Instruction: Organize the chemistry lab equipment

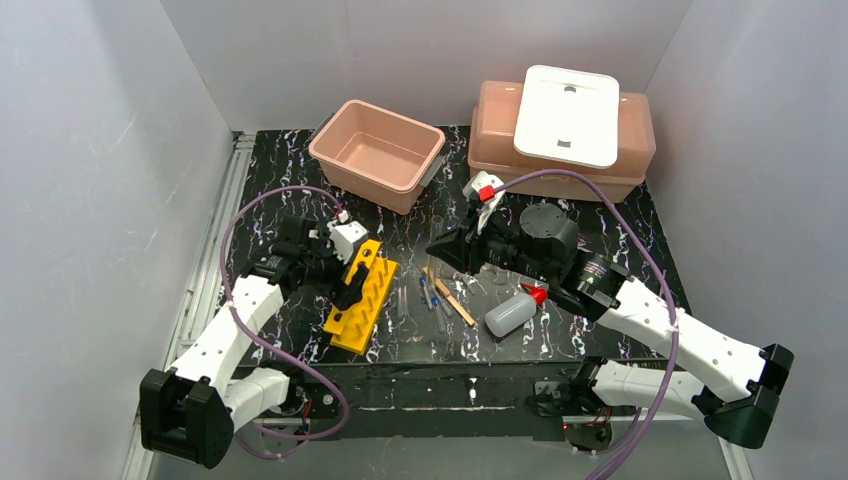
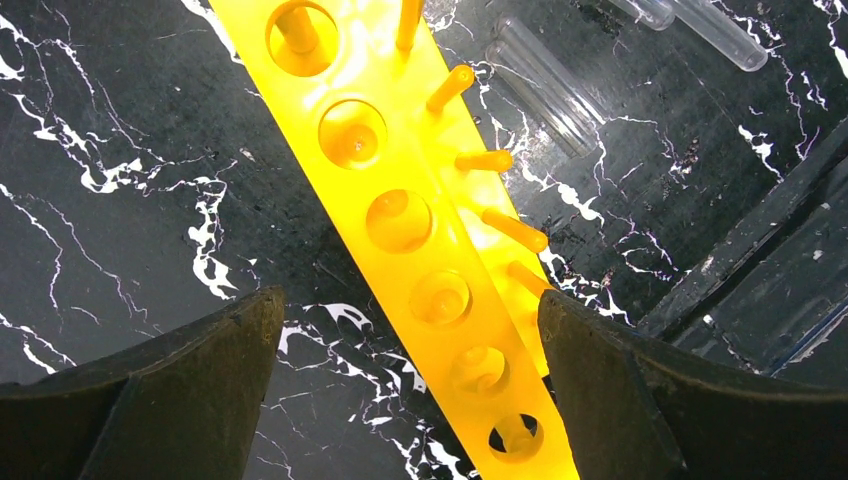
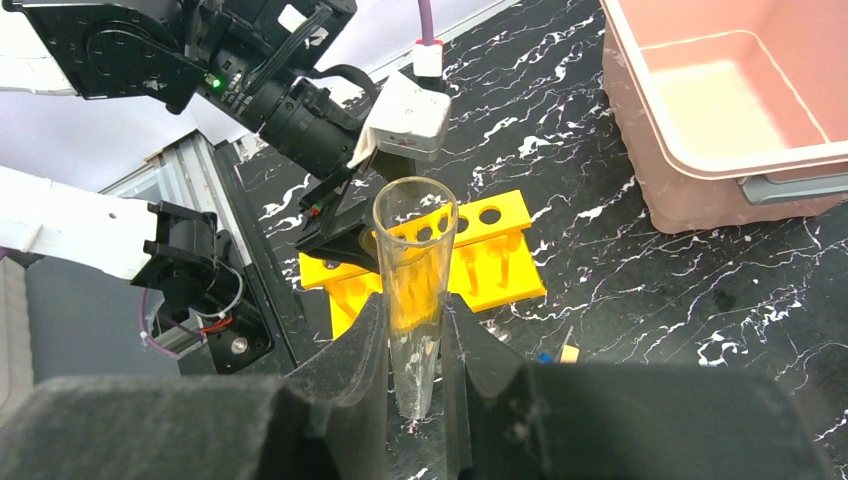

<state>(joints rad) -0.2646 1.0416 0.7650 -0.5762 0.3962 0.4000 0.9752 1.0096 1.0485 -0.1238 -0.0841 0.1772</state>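
Black tabletop (image 1: pixel 275 155), white marble veining, low sheen. A darker plain strip (image 1: pixel 450 395) runs along its near edge. Three plain pale grey walls enclose it: left wall (image 1: pixel 90 180), back wall (image 1: pixel 420 50), right wall (image 1: pixel 760 150). Aluminium rail (image 1: pixel 205 275) along the table's left side. Light even, diffuse, with soft shadows.

I am finding the left gripper (image 1: pixel 350 287) straddling the yellow rack (image 1: pixel 375 300), blocking its holes; loose tubes (image 2: pixel 545 85) are crowding the table (image 1: pixel 290 170) alongside.

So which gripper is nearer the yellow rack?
Left. The left gripper hangs open over the yellow rack, straddling it; the right gripper is off to its right, shut on a glass tube.
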